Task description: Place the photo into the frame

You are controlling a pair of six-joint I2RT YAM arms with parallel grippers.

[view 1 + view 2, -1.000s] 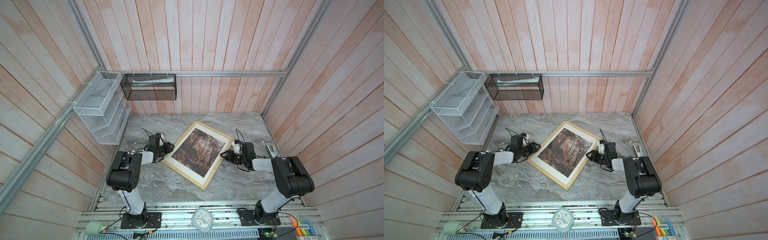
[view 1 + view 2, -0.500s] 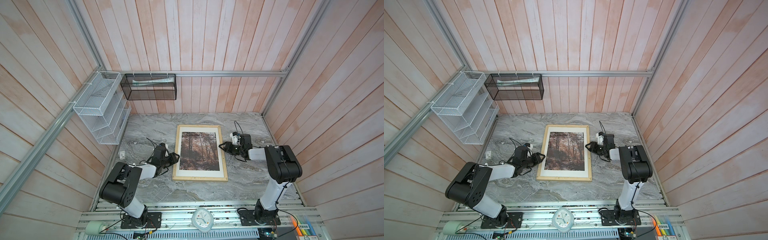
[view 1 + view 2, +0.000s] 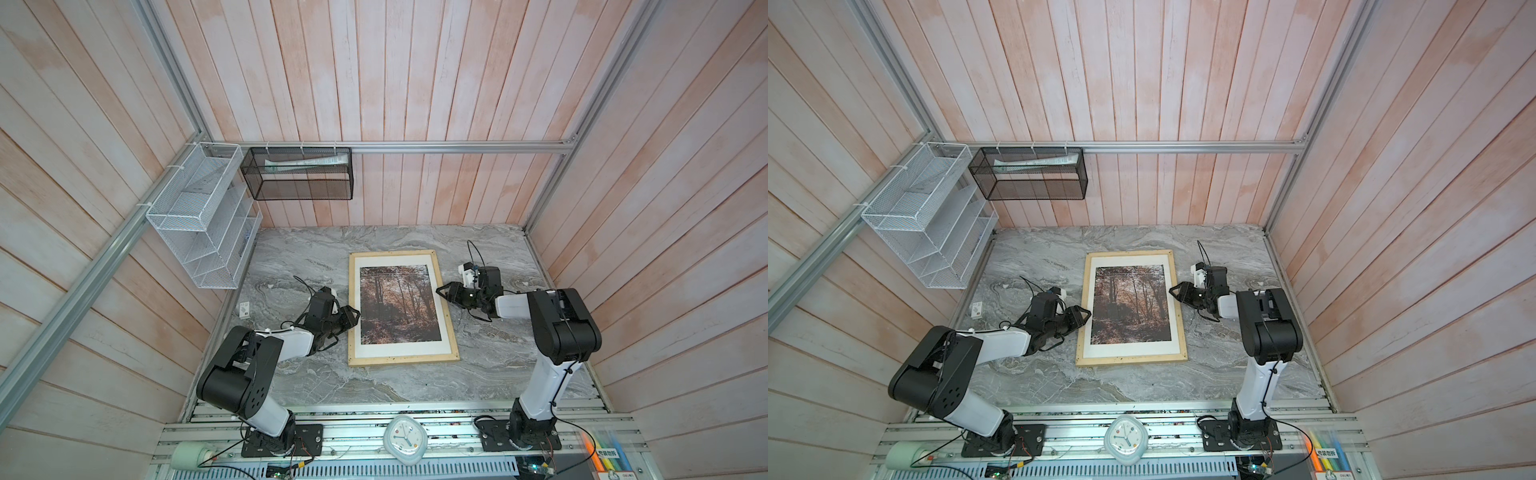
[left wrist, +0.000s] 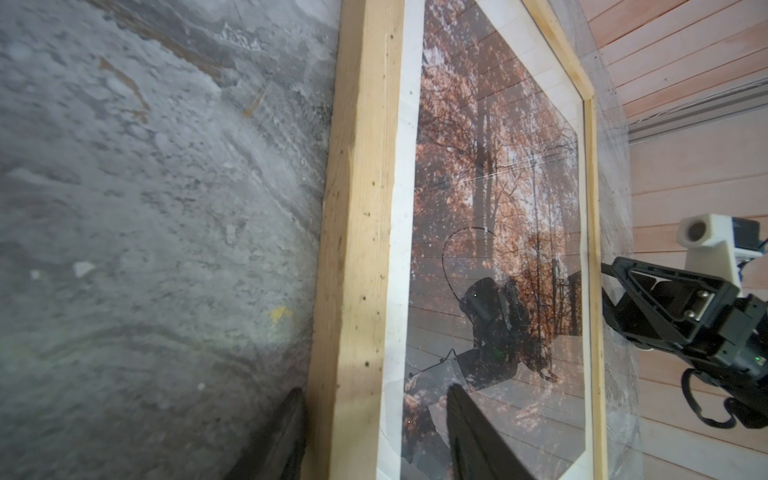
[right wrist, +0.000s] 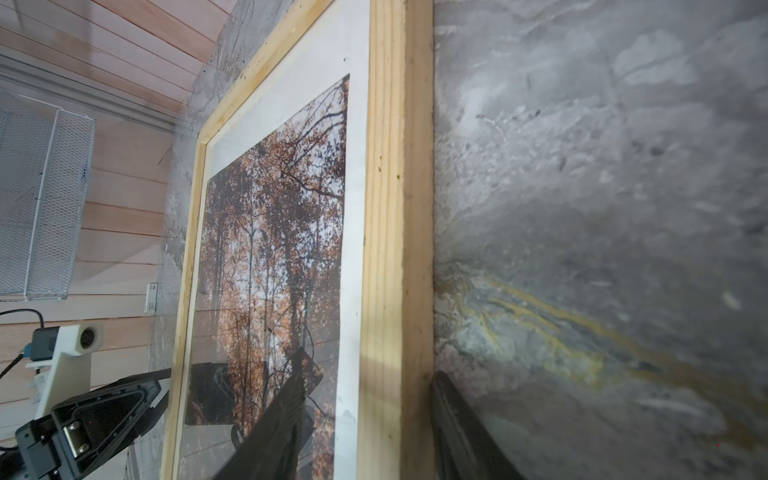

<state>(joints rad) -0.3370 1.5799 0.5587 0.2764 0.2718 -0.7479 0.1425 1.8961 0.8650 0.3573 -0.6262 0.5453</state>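
Photo (image 3: 397,307) lay in the frame (image 3: 403,359); left end effector (image 3: 355,318) and right end effector (image 3: 440,291) straddled its rails, grip unclear.

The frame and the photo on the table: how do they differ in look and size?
The frame is pale bare wood; the photo is a dark brown-orange forest. The frame is larger; the photo sits inside it, with a white border between them. Both are rectangles lying flat on the marble table.
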